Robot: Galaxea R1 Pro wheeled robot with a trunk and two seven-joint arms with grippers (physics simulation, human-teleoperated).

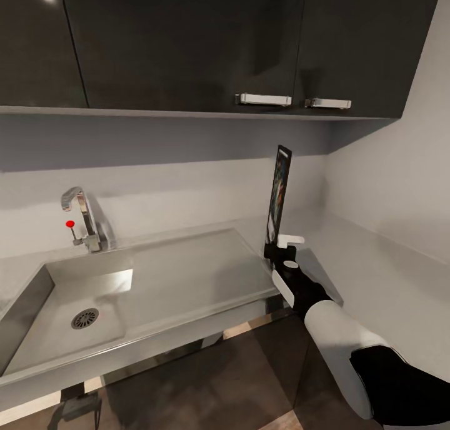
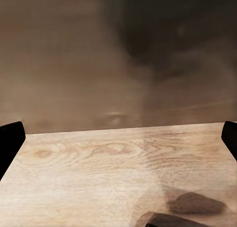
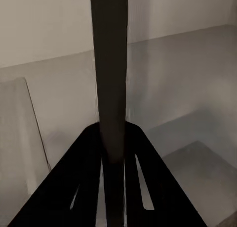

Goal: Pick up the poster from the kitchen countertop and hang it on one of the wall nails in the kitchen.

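Note:
The poster (image 1: 279, 194) stands upright and edge-on above the grey kitchen countertop (image 1: 375, 261), its colourful face turned left. My right gripper (image 1: 279, 245) is shut on the poster's lower edge, lifting it off the slab. In the right wrist view the poster (image 3: 109, 73) is a dark vertical strip running up from between the black fingers (image 3: 79, 187). In the left wrist view my left gripper (image 2: 118, 138) is open, its dark fingertips (image 2: 10, 143) at the two sides over wooden floor. No wall nail can be made out.
An inset steel sink (image 1: 37, 286) with drainer (image 1: 187, 274) and a tap (image 1: 84, 220) lies to the left. Glossy black upper cabinets (image 1: 187, 42) hang overhead. The light grey wall (image 1: 387, 180) closes the corner on the right. Dark lower cabinet fronts show below the counter edge.

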